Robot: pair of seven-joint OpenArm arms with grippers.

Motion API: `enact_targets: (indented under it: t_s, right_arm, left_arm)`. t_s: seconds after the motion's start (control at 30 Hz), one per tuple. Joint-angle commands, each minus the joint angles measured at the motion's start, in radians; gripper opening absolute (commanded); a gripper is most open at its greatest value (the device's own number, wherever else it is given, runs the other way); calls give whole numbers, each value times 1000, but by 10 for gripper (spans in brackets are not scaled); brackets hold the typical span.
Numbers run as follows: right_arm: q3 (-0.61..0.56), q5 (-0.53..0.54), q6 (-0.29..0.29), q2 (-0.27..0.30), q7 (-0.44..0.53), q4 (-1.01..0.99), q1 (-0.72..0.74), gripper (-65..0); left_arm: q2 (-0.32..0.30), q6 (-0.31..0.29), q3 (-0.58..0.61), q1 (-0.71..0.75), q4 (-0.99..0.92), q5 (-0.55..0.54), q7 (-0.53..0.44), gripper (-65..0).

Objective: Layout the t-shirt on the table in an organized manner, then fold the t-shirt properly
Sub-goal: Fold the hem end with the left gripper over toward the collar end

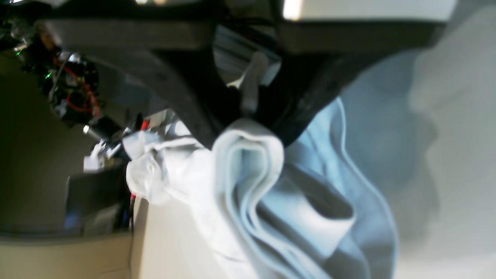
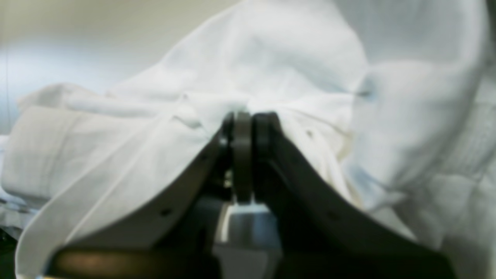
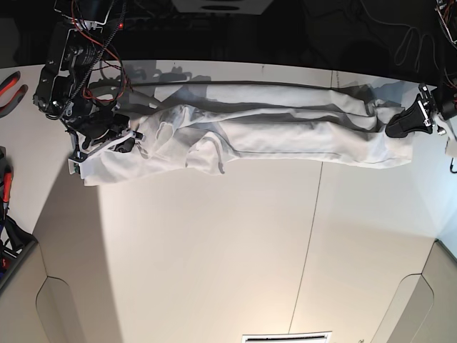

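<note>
The t-shirt [image 3: 278, 128] lies stretched into a long, wrinkled band across the far part of the table [image 3: 214, 243], running from one arm to the other, close to the table's dark far edge. Its cloth is bunched and folded over itself rather than spread flat, with a looser heap of folds toward the base view's left.

At that end the right gripper [image 3: 121, 139] has its jaws pressed together on a pinch of the t-shirt [image 2: 271, 77]; in the right wrist view the white cloth drapes over both sides of the closed fingertips [image 2: 242, 128].

At the opposite end the left gripper [image 3: 403, 123] clamps a thick roll of layered fabric; the left wrist view shows the bundled t-shirt [image 1: 248, 155] wedged between its dark fingers [image 1: 186, 104], hanging down in several folds.

A thin dark seam crosses the bare tabletop in front of the garment.
</note>
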Motion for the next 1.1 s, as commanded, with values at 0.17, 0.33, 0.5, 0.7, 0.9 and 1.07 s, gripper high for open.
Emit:
enact_targets:
  t_s: [0.17,0.33,0.5,0.7,0.9,1.07]
  right_arm:
    - [0,-9,1,6,-19,11,0,-650]
    - [0,-10,1,6,-19,11,0,-650]
    - [0,-9,1,6,-18,11,0,-650]
    - [0,-9,1,6,-19,11,0,-650]
    - [0,-9,1,6,-19,11,0,-650]
    - [0,-9,1,6,-19,11,0,-650]
  left_arm:
    - [34,-6,-4,-7,238,-33,-1,-650]
    - [72,-6,35,19,385,-33,-1,-650]
    - [72,-6,203,34,495,-33,-1,-650]
    - [73,-6,418,18,549,-33,-71,-650]
    - [154,-6,506,-29,550,-33,-73,-650]
    - [233,-6,507,-60,551,-33,-62,-650]
